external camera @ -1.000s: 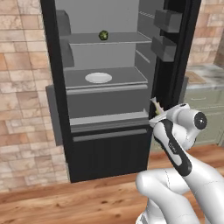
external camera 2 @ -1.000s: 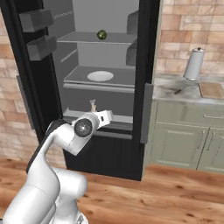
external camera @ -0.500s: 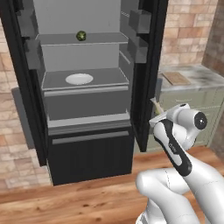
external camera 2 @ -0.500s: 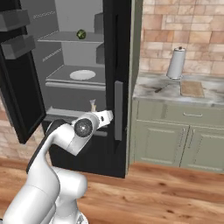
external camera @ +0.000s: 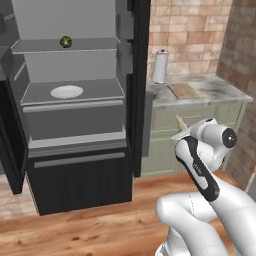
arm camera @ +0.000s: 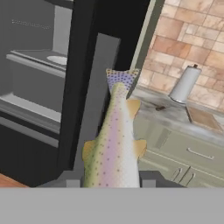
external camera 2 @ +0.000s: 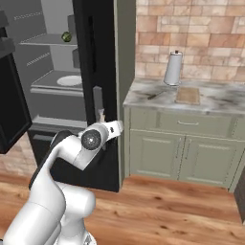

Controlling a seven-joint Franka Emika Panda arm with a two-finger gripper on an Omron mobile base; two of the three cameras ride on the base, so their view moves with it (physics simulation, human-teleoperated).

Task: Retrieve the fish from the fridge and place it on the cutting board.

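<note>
Fish (arm camera: 114, 144) is held in the gripper (arm camera: 109, 178), fingers closed on its body, one dark tip either side at the bottom of the hand view. Tail points away from the hand. Body is pale greenish-grey with a pinkish stripe and fine dark speckles, tan-orange side fins, spotted purplish-tan tail fan at the far end. In the left base view only the thin tail end of the fish (external camera: 177, 120) sticks up from the gripper (external camera: 181, 131); in the right base view it shows as a small pale sliver (external camera 2: 101, 114) above the hand, in front of the fridge's dark side.

Fridge (external camera: 75, 105) stands open on the left, black outside, grey shelves inside. White plate (external camera: 66, 92) on the middle shelf, round dark green ball (external camera: 65, 41) on the top shelf. The black door edge (arm camera: 83, 78) and its grey handle (arm camera: 94, 100) stand between the fish and the fridge interior in the hand view.

Cutting board (external camera 2: 187, 95) lies flat on the marble counter (external camera 2: 153, 91) to the right, well apart from the fish, just in front of the upright paper towel roll (external camera 2: 173, 68). Small dark item (external camera 2: 151, 96) lies on the counter left of the board; can't tell what it is. Green cabinets (external camera 2: 182, 148) under the counter, brick wall behind.
</note>
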